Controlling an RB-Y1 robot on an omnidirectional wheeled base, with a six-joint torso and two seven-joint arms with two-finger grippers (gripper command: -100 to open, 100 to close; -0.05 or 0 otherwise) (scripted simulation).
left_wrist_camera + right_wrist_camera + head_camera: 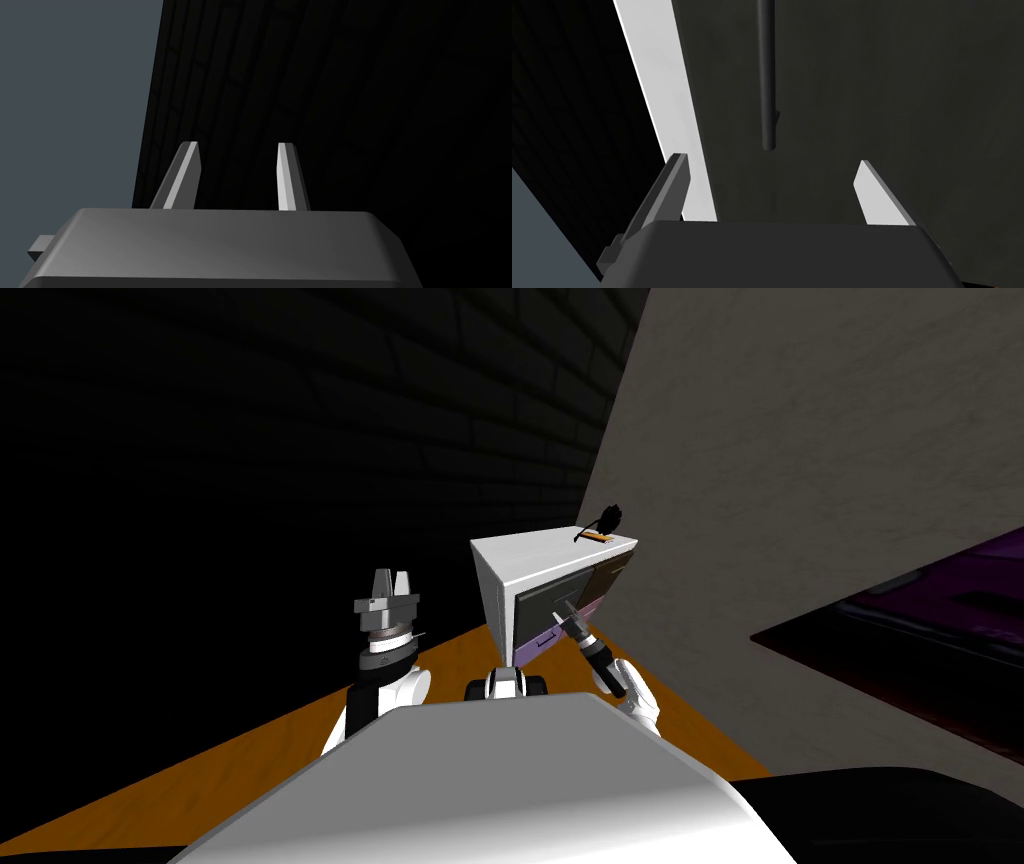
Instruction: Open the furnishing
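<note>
A dark brick wall [300, 438] stands beyond the left end effector [392, 576], and a plain grey wall [800, 488] runs off past the right end effector [562, 610]. An orange floor [250, 758] lies below both.

The furnishing is a small white cabinet [500, 578], directly ahead of the right end effector and shut, with its fronts flush. Its dark grey drawer front [545, 603] is the panel that the right end effector faces; a brown front [610, 571] is just beyond it and a purple one [535, 645] just below.

In the right wrist view the grey front [887, 90] spreads ahead of the released right end effector [771, 160]. A dark bar handle [767, 75] runs straight ahead from between the two fingertips, its near end just short of them and untouched. The cabinet's white frame edge [662, 100] passes beside one finger.

The left end effector [238, 145] is held up well apart from the cabinet, fingers parted on nothing.

A small black object on an orange base [603, 524] sits on the cabinet top, above and beyond the right end effector; what it is I cannot tell.
</note>
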